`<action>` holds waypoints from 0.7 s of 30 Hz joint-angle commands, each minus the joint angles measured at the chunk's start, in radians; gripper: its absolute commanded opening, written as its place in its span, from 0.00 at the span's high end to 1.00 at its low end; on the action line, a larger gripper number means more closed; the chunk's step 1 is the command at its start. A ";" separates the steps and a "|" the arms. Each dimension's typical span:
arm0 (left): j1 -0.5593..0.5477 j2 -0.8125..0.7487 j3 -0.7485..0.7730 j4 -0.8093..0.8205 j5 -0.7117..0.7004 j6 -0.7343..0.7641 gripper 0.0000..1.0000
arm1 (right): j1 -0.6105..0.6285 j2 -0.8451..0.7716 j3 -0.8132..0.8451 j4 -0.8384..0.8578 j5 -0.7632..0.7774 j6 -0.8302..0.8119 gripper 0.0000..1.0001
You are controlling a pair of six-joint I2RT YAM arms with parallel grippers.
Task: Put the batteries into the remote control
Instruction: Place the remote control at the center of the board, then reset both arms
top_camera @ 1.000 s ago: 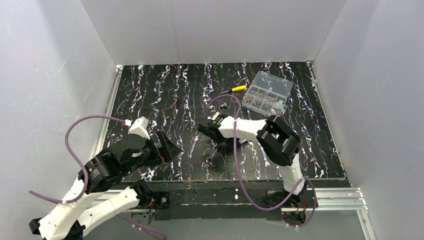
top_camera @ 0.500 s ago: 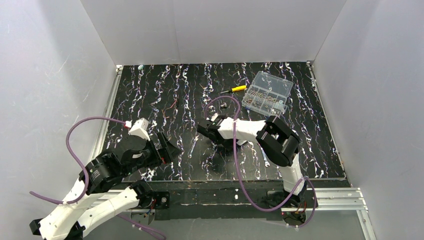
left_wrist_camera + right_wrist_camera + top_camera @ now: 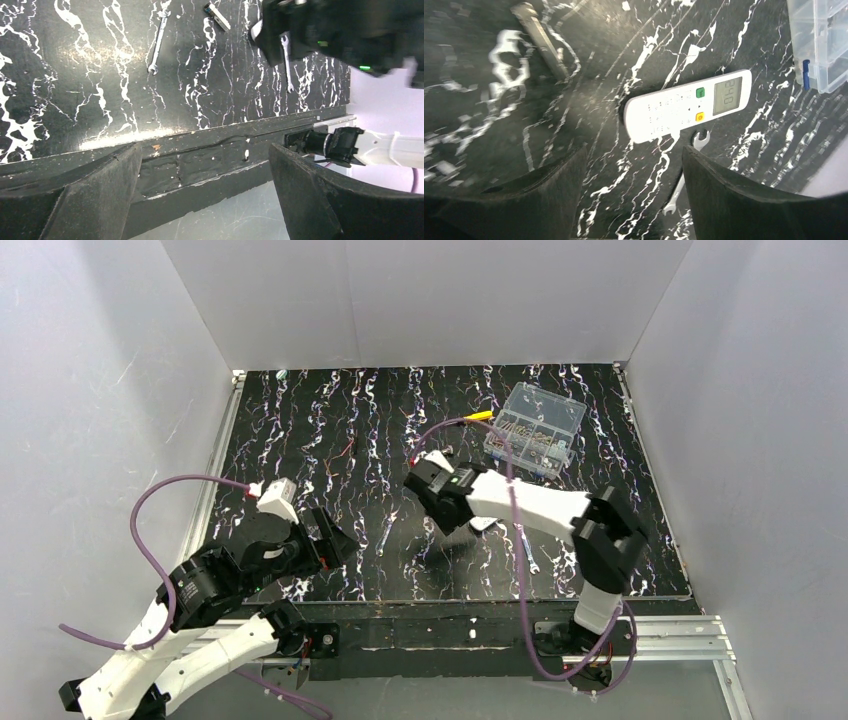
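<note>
Two arms reach over the black marbled table [image 3: 330,430]: the left gripper [image 3: 338,538] sits low near the front edge, the right gripper [image 3: 447,518] at mid-table, short of the compartment box [image 3: 535,430].

From the left wrist, the fingers [image 3: 90,195] stand wide apart with nothing between them; a wrench [image 3: 157,42] lies ahead.

From the right wrist, the jaws likewise gape empty above the remote control [image 3: 674,112]. It lies face up, screen end toward the box, its edge beside a second wrench [image 3: 681,185]. A blurred dark bar [image 3: 541,42], possibly a cover, lies apart.

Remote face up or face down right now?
Face up: the remote control lies flat, its screen and buttons showing in the right wrist view.
</note>
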 commanded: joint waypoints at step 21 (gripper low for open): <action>0.002 0.113 -0.019 -0.232 -0.134 0.121 0.02 | -0.505 -1.097 -0.775 0.591 -0.371 0.233 0.24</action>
